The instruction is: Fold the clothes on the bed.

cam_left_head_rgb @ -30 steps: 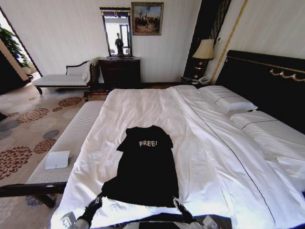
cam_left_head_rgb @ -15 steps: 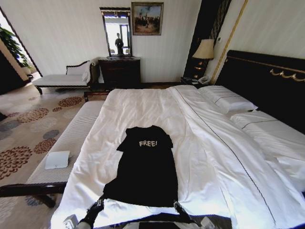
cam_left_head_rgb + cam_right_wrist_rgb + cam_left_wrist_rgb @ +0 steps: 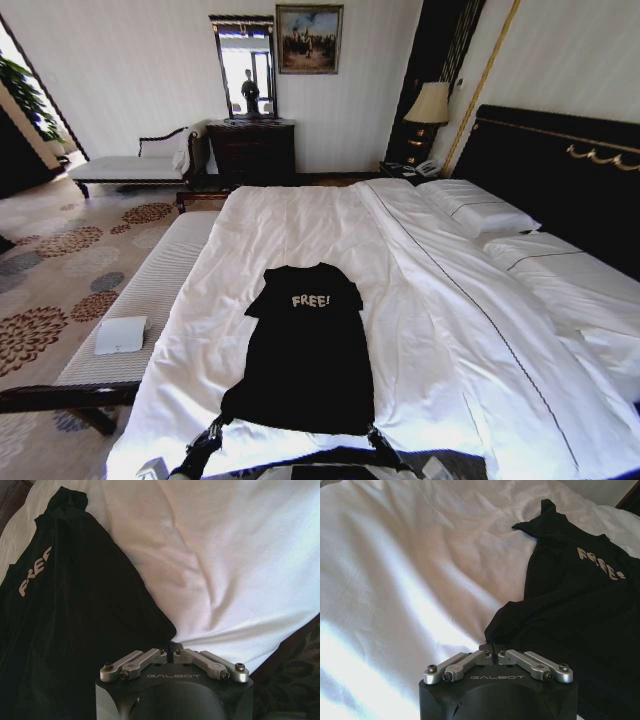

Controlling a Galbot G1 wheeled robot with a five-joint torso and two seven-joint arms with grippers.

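Observation:
The clothes (image 3: 305, 350), a black top with white "FREE!" lettering, lie flat on the near part of the bed (image 3: 440, 300), collar pointing away from me. My left gripper (image 3: 210, 437) is shut on the hem's left corner. My right gripper (image 3: 378, 437) is shut on the hem's right corner. In the left wrist view the closed left gripper (image 3: 492, 648) pinches a corner of the clothes (image 3: 570, 610). The right wrist view shows the right gripper (image 3: 170, 649) pinching the other corner of the clothes (image 3: 75, 610). The hem lies slightly curved between them.
A pale upholstered bench (image 3: 150, 290) runs along the bed's left side, with a white folded item (image 3: 120, 335) on it. Pillows (image 3: 475, 210) and a black headboard (image 3: 560, 170) are at the right. White duvet surrounds the top on all sides.
Both grippers have hardly moved and now hold the hem corners. The hem's left corner has shifted slightly inward.

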